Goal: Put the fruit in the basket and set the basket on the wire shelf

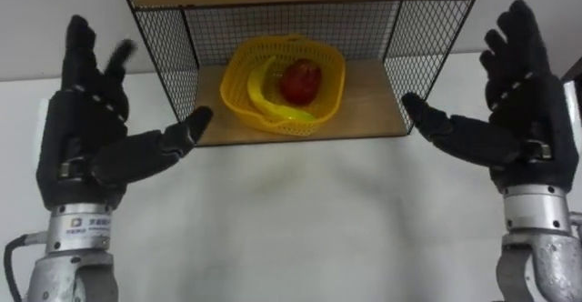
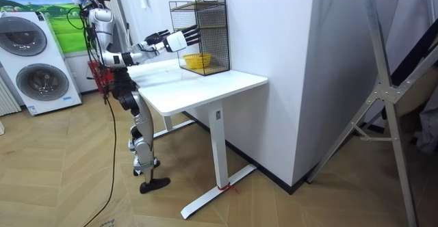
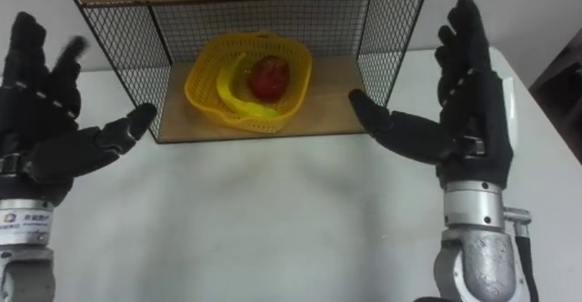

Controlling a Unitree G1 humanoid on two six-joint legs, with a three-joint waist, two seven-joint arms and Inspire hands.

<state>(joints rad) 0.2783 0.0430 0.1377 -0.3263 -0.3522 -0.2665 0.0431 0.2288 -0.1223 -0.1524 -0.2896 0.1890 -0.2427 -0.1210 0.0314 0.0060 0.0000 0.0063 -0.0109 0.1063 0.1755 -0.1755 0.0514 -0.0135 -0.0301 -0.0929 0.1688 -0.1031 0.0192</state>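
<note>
Left hand [image 1: 80, 147] at frame left, fingers spread, holding nothing; right hand [image 1: 527, 120] at frame right, likewise spread and empty. Between them, upper centre: yellow basket [image 1: 235, 79] on lower board of wire shelf [image 1: 173, 38], banana [image 1: 258, 89] and red fruit [image 1: 300, 81] inside. White table [image 1: 291, 220] below.

Probably home laundry corner: stacked washing machines [image 2: 41, 82], wood floor [image 2: 68, 186], white desk [image 2: 198, 85].
</note>
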